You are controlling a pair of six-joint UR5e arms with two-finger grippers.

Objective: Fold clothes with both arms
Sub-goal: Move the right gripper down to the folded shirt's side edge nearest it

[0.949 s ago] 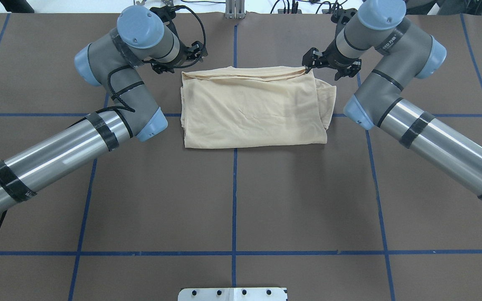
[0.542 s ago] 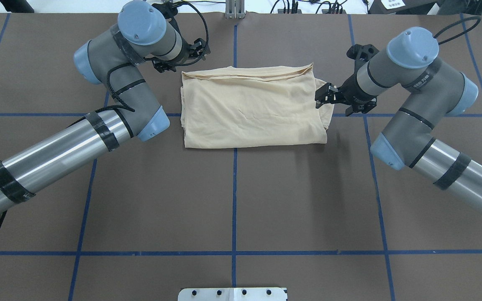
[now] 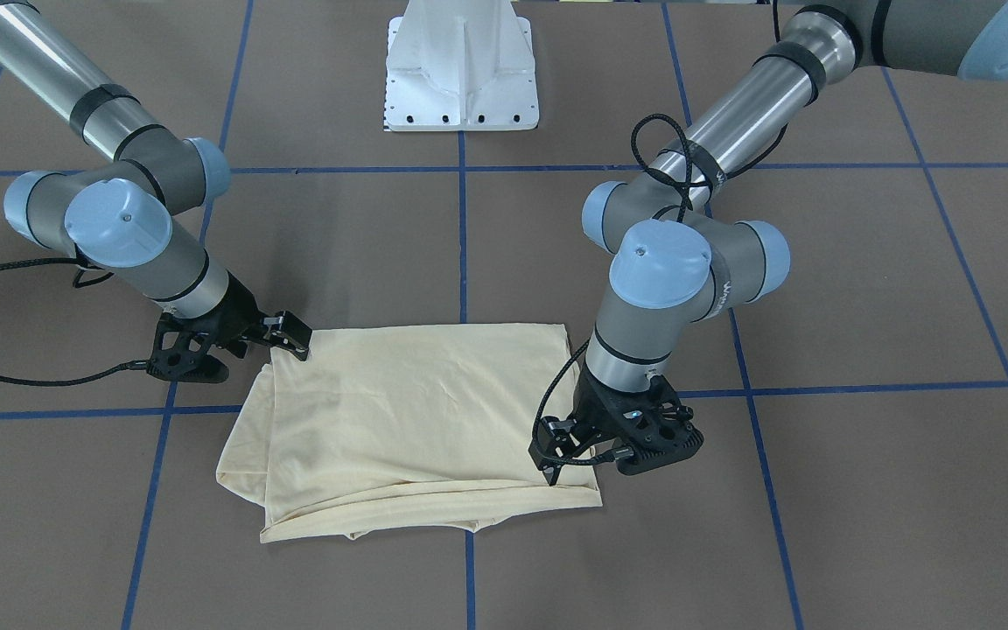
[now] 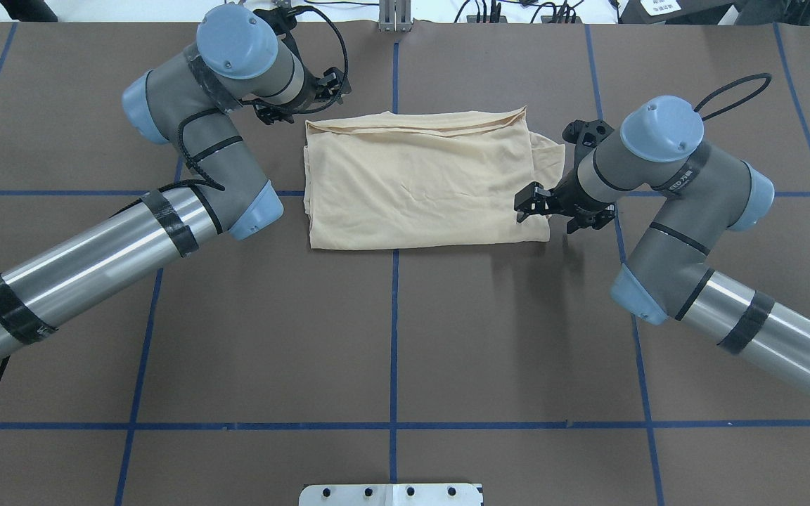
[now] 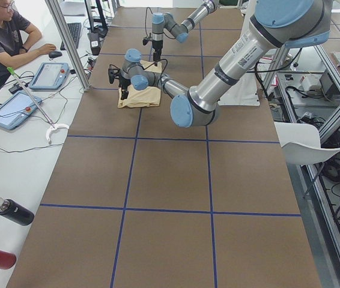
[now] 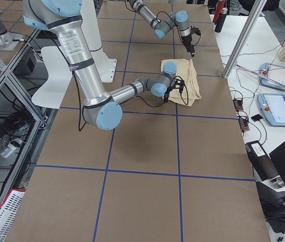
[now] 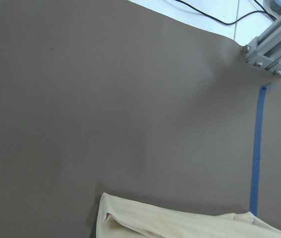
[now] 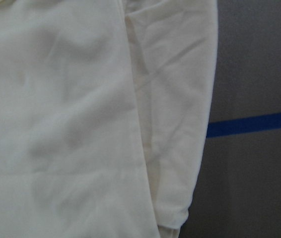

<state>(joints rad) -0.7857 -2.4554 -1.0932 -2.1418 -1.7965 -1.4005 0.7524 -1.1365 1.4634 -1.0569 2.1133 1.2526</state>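
Observation:
The pale cream shirt (image 4: pixel 419 183) lies folded into a flat rectangle on the brown table, with a loose layer sticking out at its right side (image 8: pixel 180 124). My right gripper (image 4: pixel 523 205) hovers open over the shirt's right edge near the near corner and holds nothing; it also shows in the front view (image 3: pixel 298 343). My left gripper (image 3: pixel 554 468) points down, open, beside the shirt's far left corner, which lies free on the table (image 7: pixel 110 213). In the overhead view the left wrist hides its fingers.
The white pedestal base (image 3: pixel 460 79) stands at the robot's side of the table. Blue tape lines (image 4: pixel 394 337) grid the brown cover. An aluminium post (image 7: pixel 274 44) rises at the far edge. A person (image 5: pixel 5 36) sits at a side desk with tablets and bottles (image 5: pixel 14 211).
The right gripper let go of the shirt's far right corner and swung back toward the robot along the shirt's right edge. The left arm barely moved. The shirt stayed flat.

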